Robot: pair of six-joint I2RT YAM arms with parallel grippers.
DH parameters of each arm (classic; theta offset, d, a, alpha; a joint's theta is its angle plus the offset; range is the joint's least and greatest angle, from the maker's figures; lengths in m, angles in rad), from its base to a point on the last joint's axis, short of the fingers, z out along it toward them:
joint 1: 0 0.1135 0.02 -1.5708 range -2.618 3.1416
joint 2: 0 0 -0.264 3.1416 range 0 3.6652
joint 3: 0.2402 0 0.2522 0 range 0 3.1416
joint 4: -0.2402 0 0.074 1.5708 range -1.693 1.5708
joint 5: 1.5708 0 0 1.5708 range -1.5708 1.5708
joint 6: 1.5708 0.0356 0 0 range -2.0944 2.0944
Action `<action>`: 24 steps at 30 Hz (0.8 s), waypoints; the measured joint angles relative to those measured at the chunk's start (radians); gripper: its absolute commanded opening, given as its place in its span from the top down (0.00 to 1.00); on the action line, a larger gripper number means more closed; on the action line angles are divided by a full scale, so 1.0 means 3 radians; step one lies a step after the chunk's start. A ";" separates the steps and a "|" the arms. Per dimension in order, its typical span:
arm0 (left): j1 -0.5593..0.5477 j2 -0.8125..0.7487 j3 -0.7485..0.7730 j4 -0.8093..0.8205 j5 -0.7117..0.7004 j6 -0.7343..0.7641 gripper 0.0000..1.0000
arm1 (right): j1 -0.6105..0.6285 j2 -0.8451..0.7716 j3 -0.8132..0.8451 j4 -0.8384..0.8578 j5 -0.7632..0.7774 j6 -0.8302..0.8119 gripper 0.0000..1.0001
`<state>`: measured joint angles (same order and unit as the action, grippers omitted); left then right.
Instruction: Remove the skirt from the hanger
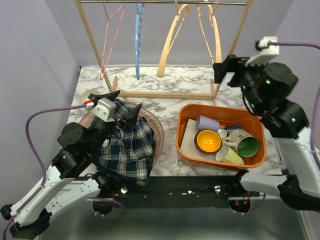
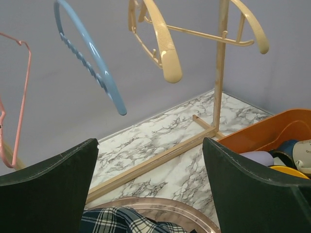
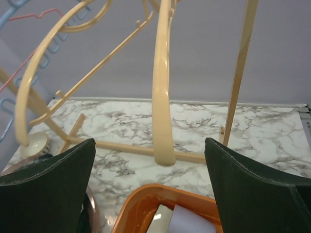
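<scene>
The dark plaid skirt [image 1: 127, 147] lies bunched in a round pinkish basin [image 1: 158, 134] at the near left, off any hanger; its edge shows at the bottom of the left wrist view [image 2: 121, 221]. My left gripper [image 1: 124, 104] [image 2: 150, 145] is well above it, open, nothing between the fingers. My right gripper [image 1: 223, 68] [image 3: 149, 143] is raised at the right end of the rack, open and empty, facing a bare beige hanger [image 3: 163, 97] a short way ahead. The beige hanger [image 1: 172, 42] hangs free on the rail.
A wooden clothes rack [image 1: 165, 95] spans the back of the marble table, with a pink hanger [image 1: 111, 35], a blue hanger [image 1: 139, 40] and a second beige hanger [image 1: 214, 30], all bare. An orange bin [image 1: 186, 145] with several cups sits at the near right.
</scene>
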<state>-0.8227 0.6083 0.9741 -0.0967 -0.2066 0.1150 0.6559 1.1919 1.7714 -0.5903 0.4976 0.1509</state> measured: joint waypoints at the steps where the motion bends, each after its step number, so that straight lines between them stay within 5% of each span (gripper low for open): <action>1: -0.0001 0.0015 0.0001 0.0005 -0.0020 -0.0018 0.01 | 0.0000 -0.0112 -0.0064 -0.0047 -0.0086 0.0000 0.00; 9: 0.0000 0.0179 0.0025 0.0006 -0.0081 -0.0192 0.01 | 0.0000 -0.1036 -0.0835 -0.0352 -0.0844 0.0319 0.00; 24: 0.0000 -0.0010 -0.0092 -0.0045 -0.0095 -0.0468 0.01 | 0.0000 -0.1586 -0.1457 -0.0380 -0.1288 0.0683 0.00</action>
<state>-0.8227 0.6052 0.9466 -0.1101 -0.2352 -0.0254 0.6559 0.7162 1.3342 -0.7044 0.1112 0.3557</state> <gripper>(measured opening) 0.988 0.997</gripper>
